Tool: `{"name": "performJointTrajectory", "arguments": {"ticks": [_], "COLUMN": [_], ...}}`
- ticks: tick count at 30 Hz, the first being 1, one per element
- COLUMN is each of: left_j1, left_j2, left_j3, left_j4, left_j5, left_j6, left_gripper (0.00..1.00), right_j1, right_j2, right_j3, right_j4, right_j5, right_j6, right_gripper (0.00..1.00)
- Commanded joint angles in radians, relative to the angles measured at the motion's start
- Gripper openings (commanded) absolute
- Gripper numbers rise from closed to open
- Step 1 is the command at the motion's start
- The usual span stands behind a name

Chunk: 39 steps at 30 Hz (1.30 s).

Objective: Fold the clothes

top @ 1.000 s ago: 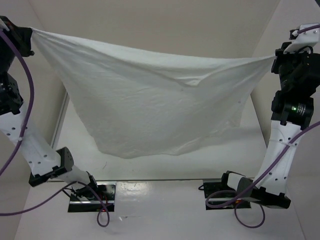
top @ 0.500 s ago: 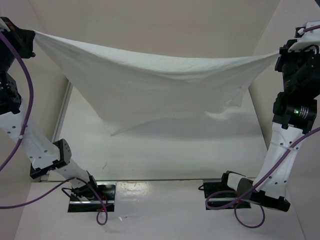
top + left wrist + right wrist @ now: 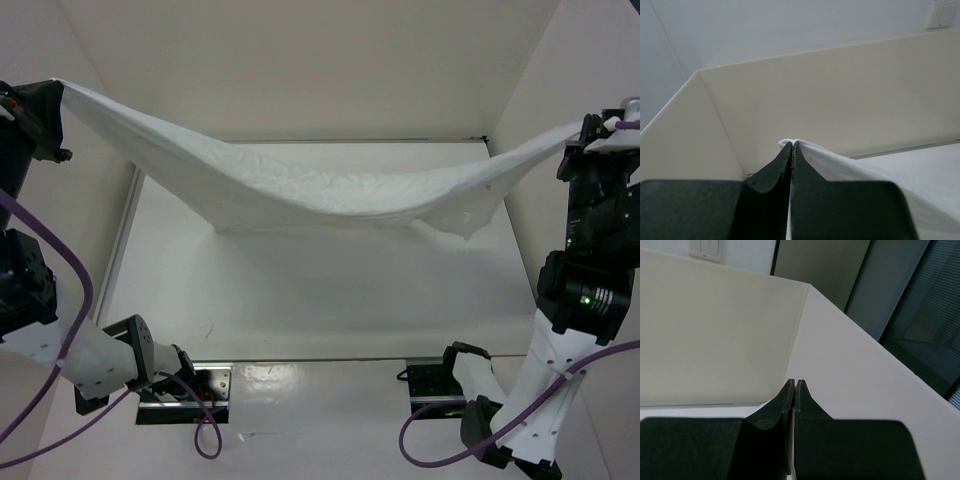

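Thin, wrinkled white fabric garment [image 3: 320, 195] hangs as a sagging band between the two arms, above the pale worktop [image 3: 330, 300]. Cannot tell whether its lowest part touches the surface.

Left tool [image 3: 791, 145]: pinched tight on one corner, white edge showing at the tips. Right tool [image 3: 793, 382]: also pinched tight. The top view shows the cloth running to it, so judged held.

Progress: stretched out only, no fold made. Laying flat and all folding remain.

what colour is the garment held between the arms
The garment is plain white, no print; best seen from the top external view.
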Motion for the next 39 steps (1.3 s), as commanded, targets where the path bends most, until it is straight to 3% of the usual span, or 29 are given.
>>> {"name": "performJointTrajectory", "arguments": {"ticks": [1,23,32,39], "left_j1": [0.007,0.007,0.007,0.007], "left_j2": [-0.038,-0.403,-0.434,-0.486], "left_j3": [-0.030,-0.324,-0.395,-0.753], "left_j4": [0.041,0.285,0.324,0.454], "left_j5": [-0.029,-0.182,-0.191,-0.170], "left_j6": [-0.031,-0.060,-0.041,-0.002], "left_gripper": [0.00,0.00,0.00,0.01], "right_j1": [0.003,0.003,0.003,0.003], "right_j2": [-0.053,-0.167,-0.167,-0.125], "right_j3": [-0.047,-0.039,-0.021,-0.129], "right_j4": [0.100,0.091,0.082,0.093], "right_j5": [0.073,0.132,0.122,0.090], "right_j6": [-0.011,0.050,0.059,0.059], "right_gripper": [0.00,0.00,0.00,0.00]}}
